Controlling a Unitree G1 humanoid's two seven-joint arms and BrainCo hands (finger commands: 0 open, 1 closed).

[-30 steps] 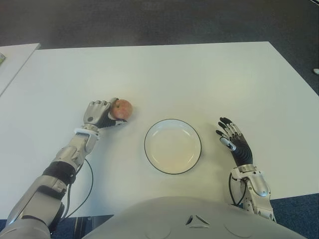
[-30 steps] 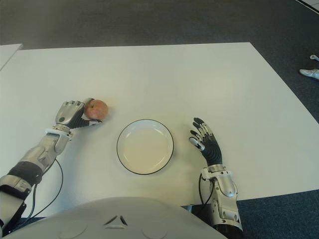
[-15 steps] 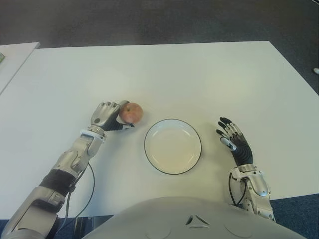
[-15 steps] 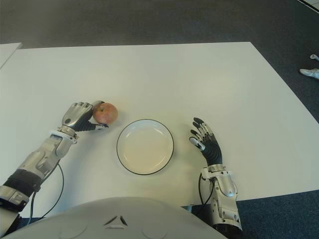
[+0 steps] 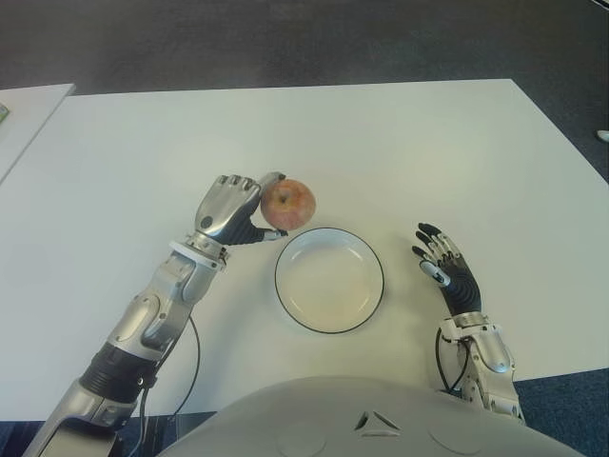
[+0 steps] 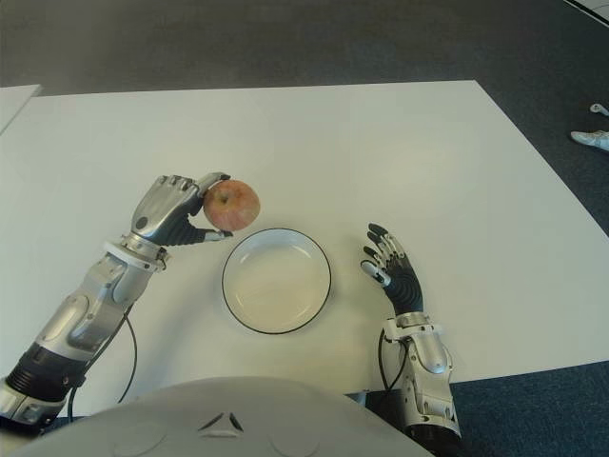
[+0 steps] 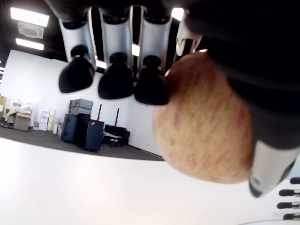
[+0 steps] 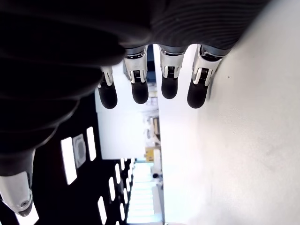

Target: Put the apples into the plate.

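Left eye view: left hand grips a round, red-yellow streaked apple, just beyond the plate's far-left rim. Right hand, fingers spread, empty, right of plate.

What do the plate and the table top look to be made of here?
The plate looks like glazed ceramic or enamel: glossy cream-white inside, thin dark rim; which one is not settled by its look. The table top seems a matte white laminate, flat and even with no grain. The apple in the left hand looks real, with streaked red-yellow skin.
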